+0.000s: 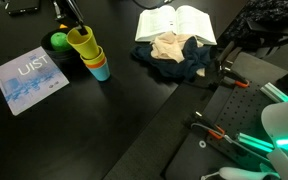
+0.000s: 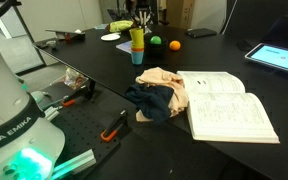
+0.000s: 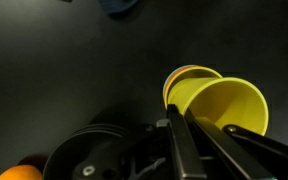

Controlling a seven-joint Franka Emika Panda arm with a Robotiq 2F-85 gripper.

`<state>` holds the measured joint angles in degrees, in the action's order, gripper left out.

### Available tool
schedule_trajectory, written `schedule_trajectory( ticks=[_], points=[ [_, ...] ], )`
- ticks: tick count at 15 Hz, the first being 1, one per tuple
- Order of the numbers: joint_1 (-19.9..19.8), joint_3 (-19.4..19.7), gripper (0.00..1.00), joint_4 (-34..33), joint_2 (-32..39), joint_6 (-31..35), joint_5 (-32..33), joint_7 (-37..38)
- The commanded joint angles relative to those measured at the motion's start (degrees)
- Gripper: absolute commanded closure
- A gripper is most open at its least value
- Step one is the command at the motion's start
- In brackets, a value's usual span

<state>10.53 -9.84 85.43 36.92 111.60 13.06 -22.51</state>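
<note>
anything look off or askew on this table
The yellow cup leans tilted atop the cup stack instead of nesting straight, with the gripper at its rim. Crumpled clothes lie heaped against the open book.

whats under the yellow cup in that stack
The yellow cup sits tilted in another yellow cup. That one is nested in an orange cup, which is in a blue cup standing on the black table. The insides of the three lower cups are covered, so any contents cannot be seen.

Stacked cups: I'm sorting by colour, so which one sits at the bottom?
The blue cup; the orange cup, another yellow cup and the tilted yellow cup sit above it.
</note>
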Motion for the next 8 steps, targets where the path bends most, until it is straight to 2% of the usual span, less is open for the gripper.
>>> schedule_trajectory(
  ticks=[1, 8],
  points=[
    [0.1, -0.4, 0.94, 1.6, -1.9, -1.0, -0.7, -0.3],
    [-0.4, -0.8, 0.93, 3.5, -1.9, -0.4, -1.5, -0.4]
  ],
)
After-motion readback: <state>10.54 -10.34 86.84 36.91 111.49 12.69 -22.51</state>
